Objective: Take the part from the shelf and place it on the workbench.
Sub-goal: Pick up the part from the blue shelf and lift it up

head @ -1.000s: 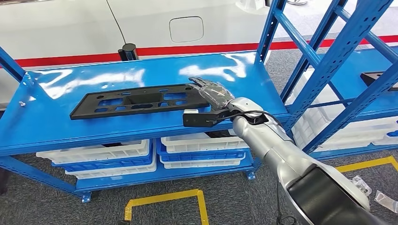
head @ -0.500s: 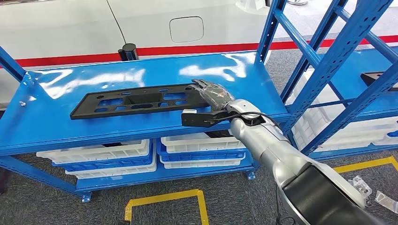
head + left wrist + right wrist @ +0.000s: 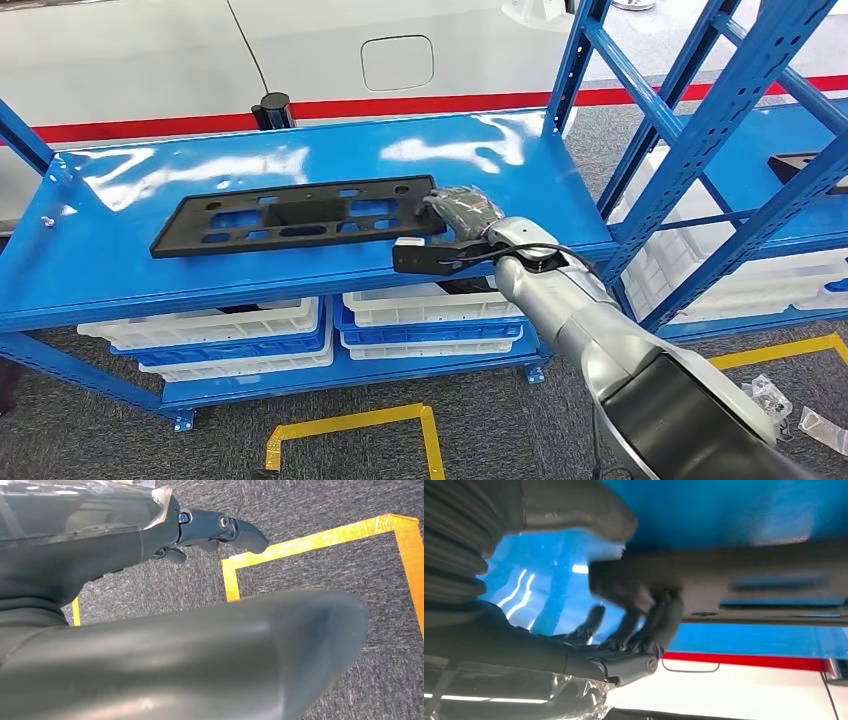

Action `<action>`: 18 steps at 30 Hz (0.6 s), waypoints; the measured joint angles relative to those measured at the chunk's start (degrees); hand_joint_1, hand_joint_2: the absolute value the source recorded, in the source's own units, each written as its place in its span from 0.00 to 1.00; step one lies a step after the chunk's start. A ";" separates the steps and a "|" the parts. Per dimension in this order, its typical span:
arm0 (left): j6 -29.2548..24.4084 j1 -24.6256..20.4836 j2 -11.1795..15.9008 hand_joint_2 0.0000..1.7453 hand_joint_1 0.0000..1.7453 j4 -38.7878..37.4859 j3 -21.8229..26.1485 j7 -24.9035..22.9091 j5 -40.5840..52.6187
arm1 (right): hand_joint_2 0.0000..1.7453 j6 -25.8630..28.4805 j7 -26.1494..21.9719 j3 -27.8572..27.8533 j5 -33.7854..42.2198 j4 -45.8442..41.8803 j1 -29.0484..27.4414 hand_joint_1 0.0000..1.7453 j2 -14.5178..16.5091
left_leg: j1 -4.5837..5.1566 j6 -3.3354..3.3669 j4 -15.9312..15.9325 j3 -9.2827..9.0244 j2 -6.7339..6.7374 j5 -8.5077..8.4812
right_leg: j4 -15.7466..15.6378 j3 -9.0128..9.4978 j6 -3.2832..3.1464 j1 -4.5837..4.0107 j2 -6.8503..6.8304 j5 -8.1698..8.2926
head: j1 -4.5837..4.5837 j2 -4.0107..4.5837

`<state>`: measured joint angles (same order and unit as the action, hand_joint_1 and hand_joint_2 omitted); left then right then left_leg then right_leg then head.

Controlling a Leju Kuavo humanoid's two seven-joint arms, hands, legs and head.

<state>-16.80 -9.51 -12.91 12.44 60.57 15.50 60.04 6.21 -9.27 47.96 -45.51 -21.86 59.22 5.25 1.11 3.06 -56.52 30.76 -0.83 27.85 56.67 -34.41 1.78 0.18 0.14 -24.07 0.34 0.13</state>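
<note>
1. One black part (image 3: 295, 215), long, flat and slotted, lies on the top board of the blue shelf (image 3: 120, 270). It is not yet lifted; the right-hand end of it sits at the robot's right hand (image 3: 462, 208).
2. Right hand: in the right wrist view the dark fingers (image 3: 659, 620) curl up against the end of the part, thumb on the opposite face. Judged as a grasp on that end, though motion blur leaves the firmness uncertain.
3. Left hand (image 3: 210, 530): hangs over grey floor with yellow tape lines, fingers curled loosely apart, holding nothing.
4. Progress, judged: reach done, grasp made or nearly so. Remaining: lift the part off the shelf, carry it, set it on the workbench. Early stage.
5. Counts: one part on this shelf board; a second dark piece (image 3: 800, 165) shows partly on the neighbouring rack, kind uncertain. White bins (image 3: 210, 325) below the board in two stacks, a few high each; exact number unclear.
</note>
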 joint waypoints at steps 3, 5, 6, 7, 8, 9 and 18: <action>-0.01 -0.01 -0.01 0.00 0.00 0.00 0.00 0.00 -0.08 | 1.00 -0.05 -0.01 -0.01 -0.02 0.12 0.56 0.91 0.09 | 0.00 0.00 0.00 -0.03 0.00 0.00 | 0.00 0.02 0.00 0.00 0.00 0.00 | 0.01 0.00; -0.01 -0.01 -0.01 0.00 0.00 0.00 0.00 0.03 -0.21 | 1.00 -0.05 -0.02 -0.02 -0.05 0.16 0.92 0.91 0.17 | 0.00 0.00 0.00 -0.08 0.01 0.00 | 0.00 0.06 0.00 0.00 0.00 0.00 | 0.01 0.00; -0.01 0.00 -0.01 0.00 0.00 0.00 0.01 0.09 -0.32 | 1.00 -0.06 -0.02 -0.03 -0.07 0.19 1.08 0.92 0.20 | 0.00 0.00 0.00 -0.10 0.01 0.00 | 0.00 0.09 0.00 0.00 0.00 0.00 | 0.01 0.00; -0.01 0.00 -0.01 0.00 0.00 0.00 0.01 0.22 -0.44 | 1.00 -0.06 -0.02 -0.04 -0.07 0.20 1.22 0.93 0.22 | 0.00 0.00 0.00 -0.12 0.00 0.00 | 0.00 0.11 0.00 0.00 0.00 0.00 | 0.00 0.00; -0.01 0.01 -0.01 0.00 0.00 0.00 0.02 0.38 -0.54 | 1.00 -0.06 -0.02 -0.05 -0.07 0.22 1.34 0.94 0.23 | 0.00 0.00 0.00 -0.14 0.00 0.00 | -0.01 0.13 0.00 0.00 0.00 0.00 | -0.01 0.00; -0.01 0.01 -0.01 0.00 0.00 0.00 0.02 0.57 -0.60 | 1.00 -0.05 -0.02 -0.08 -0.07 0.23 1.43 0.94 0.23 | 0.00 0.00 0.00 -0.16 0.00 0.00 | -0.01 0.15 0.00 0.00 0.00 0.00 | -0.01 0.00; -0.01 -0.07 -0.01 0.00 0.00 0.00 -0.05 0.92 -0.08 | 1.00 0.79 -0.02 -0.99 -0.28 0.31 1.59 0.95 -0.21 | 0.00 0.00 0.00 -0.29 -0.02 0.00 | -0.02 0.28 0.00 0.00 0.00 0.00 | 0.01 0.00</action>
<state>-16.81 -9.59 -12.92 12.44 60.51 16.42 59.96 7.00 -9.29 46.97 -45.79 -21.55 60.82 5.04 1.11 3.06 -56.51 30.47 -0.85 27.85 56.65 -34.13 1.77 0.18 0.14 -24.07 0.35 0.13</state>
